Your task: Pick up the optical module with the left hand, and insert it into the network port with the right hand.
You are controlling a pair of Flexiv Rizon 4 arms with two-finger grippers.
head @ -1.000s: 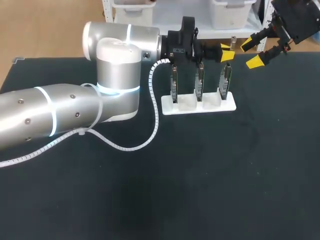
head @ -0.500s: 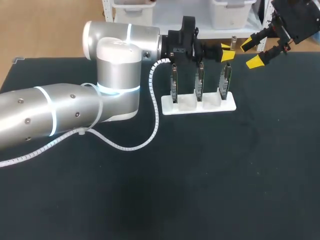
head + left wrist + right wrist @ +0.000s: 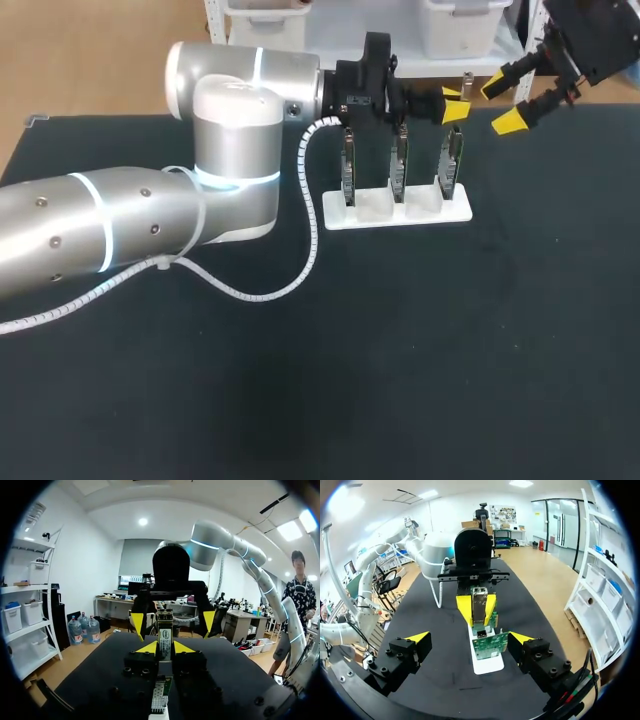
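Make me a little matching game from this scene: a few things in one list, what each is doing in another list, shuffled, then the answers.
Things:
1. left gripper
2. right gripper
3. optical module
4. white stand

States:
A. wide open, holding nothing
B. on the table, holding three upright circuit boards
C. shut on a small silver part
D. gripped from two sides, up off the table

Pairs: 1-C, 2-A, 3-D, 4-B
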